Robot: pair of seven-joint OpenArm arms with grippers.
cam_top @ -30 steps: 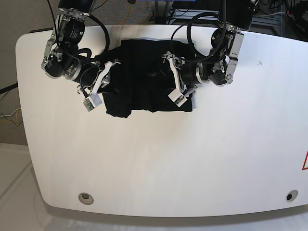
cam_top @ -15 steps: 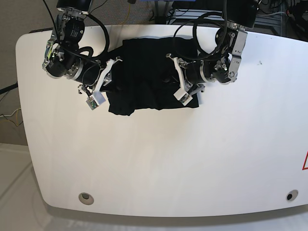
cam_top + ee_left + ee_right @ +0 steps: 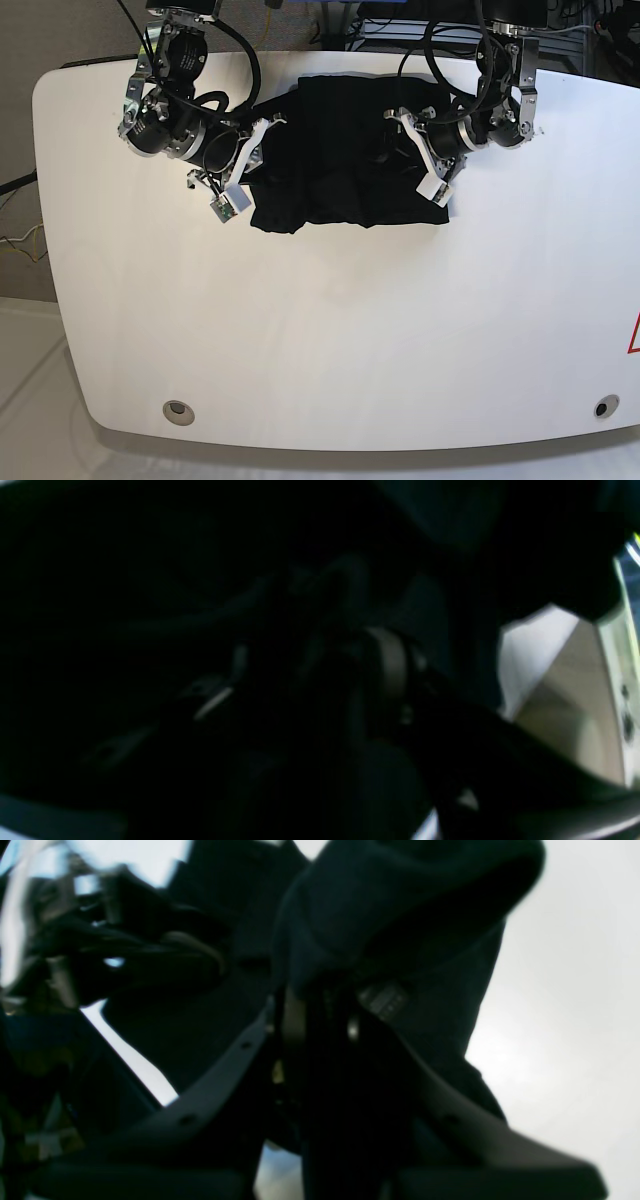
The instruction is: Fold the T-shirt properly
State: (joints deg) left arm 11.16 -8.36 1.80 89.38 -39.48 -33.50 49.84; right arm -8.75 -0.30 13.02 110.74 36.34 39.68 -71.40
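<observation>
The large plain black cloth T-shirt (image 3: 340, 160) lies bunched at the white counter's (image 3: 330, 340) far edge; the right hand (image 3: 320, 990) pinches a fold of it, apparently to drag it; whether the left hand (image 3: 425, 155) grips anything, I cannot tell.

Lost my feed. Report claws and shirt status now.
Right claw shut on large plain black cloth T-shirt, left claw at its other edge, grip unclear. Shirt bunched at white table's far edge. Nothing blocking.
</observation>
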